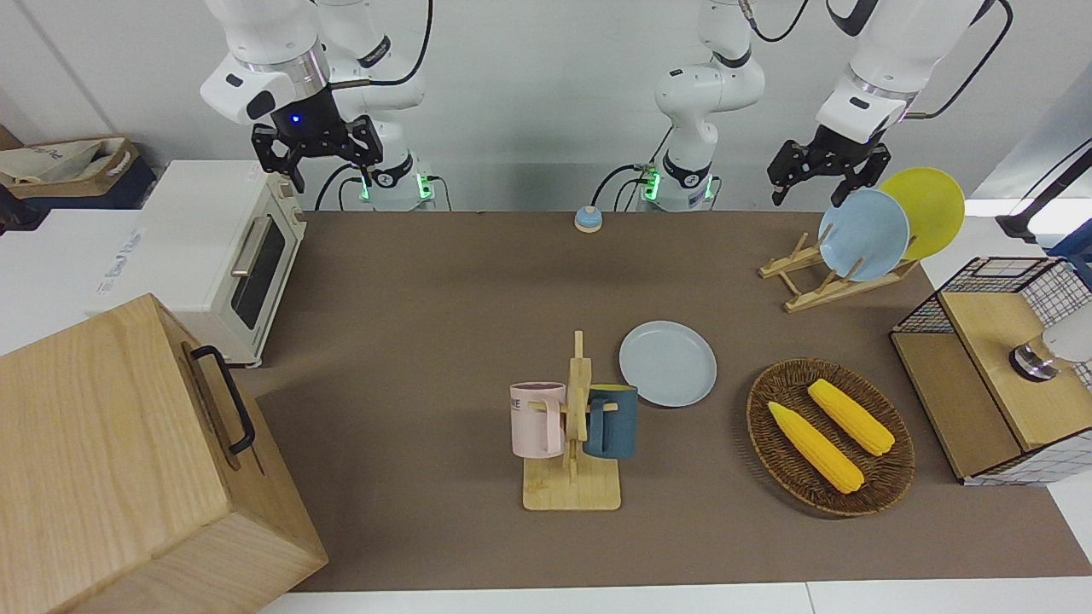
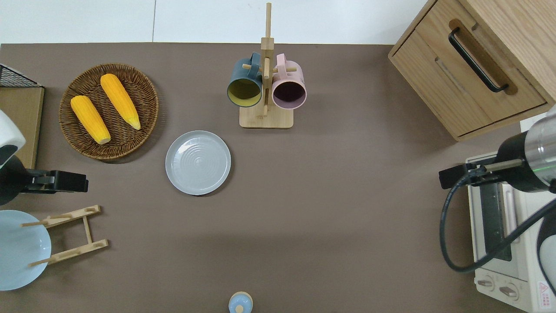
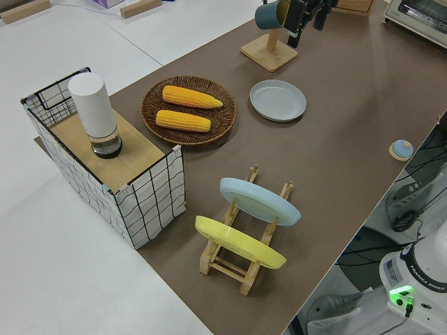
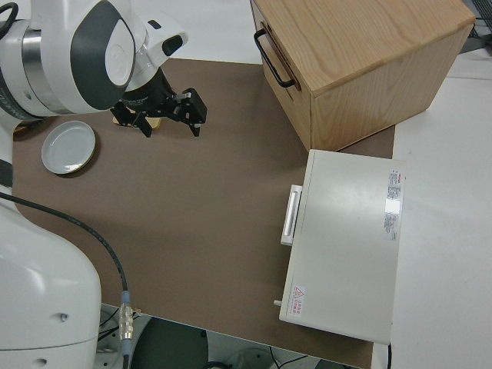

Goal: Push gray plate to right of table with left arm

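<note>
You see the right claw point(image 4: 167, 115) hanging above the brown surface point(image 4: 207, 215), its two black fingers point(image 4: 195, 117) spread well apart with nothing between them. The gray plate point(image 4: 68, 147) lies flat near the surface's middle. A white toaster oven point(image 4: 346, 242) and a wooden cabinet point(image 4: 361, 65) with a black handle point(image 4: 270, 58) occupy one edge of the surface.

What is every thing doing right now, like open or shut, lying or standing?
Gray plate: lying flat on the table, untouched.
Blue plate: standing in the rack.
Yellow plate: standing in the rack.
Mugs: hanging on the stand.
Corn: lying in the basket.
Oven: door shut.
Left gripper: open, empty.
Right gripper: open, parked.
</note>
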Available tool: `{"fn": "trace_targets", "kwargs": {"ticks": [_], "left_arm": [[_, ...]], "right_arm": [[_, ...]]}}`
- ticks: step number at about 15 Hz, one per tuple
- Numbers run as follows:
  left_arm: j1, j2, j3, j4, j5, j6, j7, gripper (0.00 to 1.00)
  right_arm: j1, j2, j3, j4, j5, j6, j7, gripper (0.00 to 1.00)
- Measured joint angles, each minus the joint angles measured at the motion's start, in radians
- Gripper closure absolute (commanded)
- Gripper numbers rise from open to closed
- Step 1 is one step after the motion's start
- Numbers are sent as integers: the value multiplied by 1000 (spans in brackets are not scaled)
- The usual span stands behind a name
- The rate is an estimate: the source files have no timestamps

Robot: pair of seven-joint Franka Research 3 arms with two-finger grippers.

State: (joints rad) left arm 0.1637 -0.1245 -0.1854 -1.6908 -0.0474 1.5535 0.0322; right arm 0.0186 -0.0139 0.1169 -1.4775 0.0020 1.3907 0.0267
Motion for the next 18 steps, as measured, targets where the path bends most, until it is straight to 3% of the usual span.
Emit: {"fn": "trace_targets", "kwargs": {"ticks": [18], "left_arm": [[3, 2, 5, 0, 3, -37, -4, 2]], "right_arm": [[0, 0, 0, 0, 0, 0, 0, 17]]}}
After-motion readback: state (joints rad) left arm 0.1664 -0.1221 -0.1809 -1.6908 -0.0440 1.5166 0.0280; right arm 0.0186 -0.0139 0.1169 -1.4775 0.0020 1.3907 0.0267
